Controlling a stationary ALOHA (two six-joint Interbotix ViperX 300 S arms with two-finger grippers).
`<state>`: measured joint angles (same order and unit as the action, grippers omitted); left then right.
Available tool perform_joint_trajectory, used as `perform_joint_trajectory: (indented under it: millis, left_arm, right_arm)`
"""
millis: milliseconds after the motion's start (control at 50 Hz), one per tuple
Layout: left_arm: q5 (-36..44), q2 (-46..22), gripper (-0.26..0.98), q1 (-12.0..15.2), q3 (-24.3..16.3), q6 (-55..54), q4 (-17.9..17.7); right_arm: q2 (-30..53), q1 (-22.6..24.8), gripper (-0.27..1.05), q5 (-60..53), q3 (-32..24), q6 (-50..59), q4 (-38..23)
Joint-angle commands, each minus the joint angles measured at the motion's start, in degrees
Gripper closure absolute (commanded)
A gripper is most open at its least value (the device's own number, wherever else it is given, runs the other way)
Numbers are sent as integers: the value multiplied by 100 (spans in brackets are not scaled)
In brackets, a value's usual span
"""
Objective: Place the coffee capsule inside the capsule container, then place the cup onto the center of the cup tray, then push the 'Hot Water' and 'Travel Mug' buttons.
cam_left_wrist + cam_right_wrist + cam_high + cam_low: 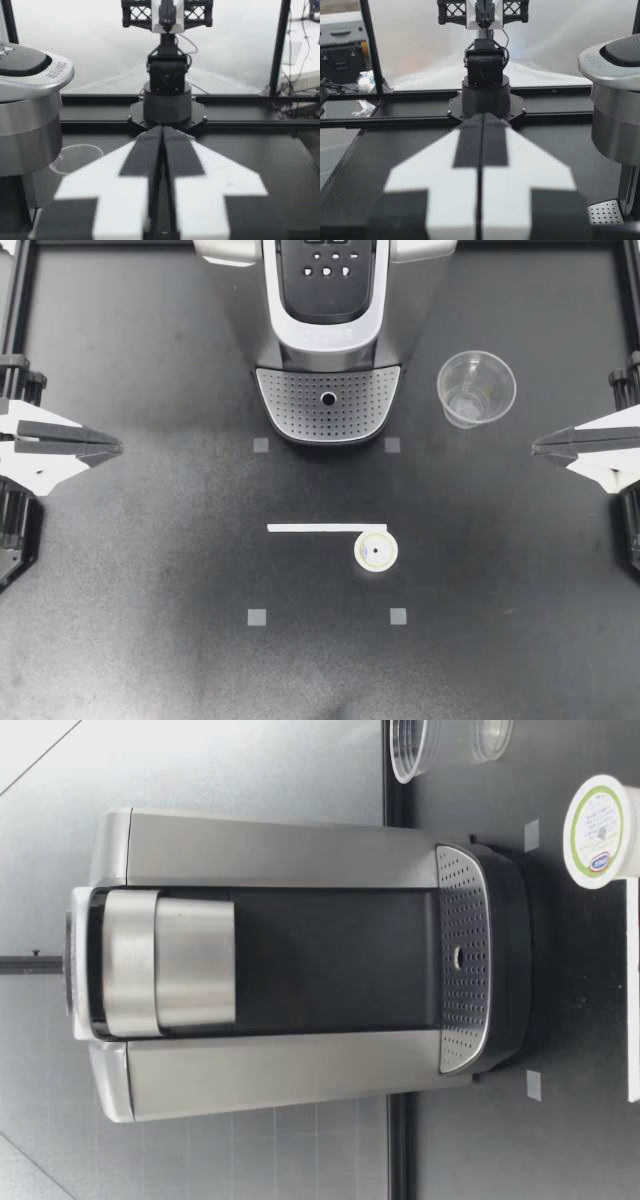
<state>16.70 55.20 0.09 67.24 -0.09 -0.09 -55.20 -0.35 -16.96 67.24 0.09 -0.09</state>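
Observation:
A silver and black coffee machine (328,320) stands at the back centre, its perforated cup tray (328,405) facing the front and its buttons (327,262) on top. A clear plastic cup (475,388) stands upright to the right of the tray. The white coffee capsule (376,552) lies on the table in front of the machine, beside a white tape strip (320,528). My left gripper (115,448) rests shut and empty at the left edge. At the right edge my right gripper (537,447) is likewise shut on nothing. Both are far from the objects.
Small grey tape squares (257,617) mark a rectangle in front of the machine. Black frame rails (20,300) run along the table's sides and back. In each wrist view the other arm's base (167,100) stands across the table.

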Motion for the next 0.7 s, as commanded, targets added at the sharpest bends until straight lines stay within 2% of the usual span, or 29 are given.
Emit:
perform_joint_trajectory:
  millis: [0,100,300,460,680]
  left_arm:
    - [44,-114,54,35,-167,62,18]
    - [44,-237,62,35,-229,62,18]
    - [26,-835,62,26,-299,-18,18]
    - [26,-1819,62,-62,-519,-53,18]
    - [18,-3173,62,-237,-1028,-9,18]
  right_arm:
    - [44,18,66,-26,-35,18,0]
    - [114,26,73,-53,-26,141,0]
    - [545,18,73,-9,-18,738,-9]
    - [1169,105,73,62,-9,1046,-9]
    - [1969,264,73,62,-9,1072,-18]
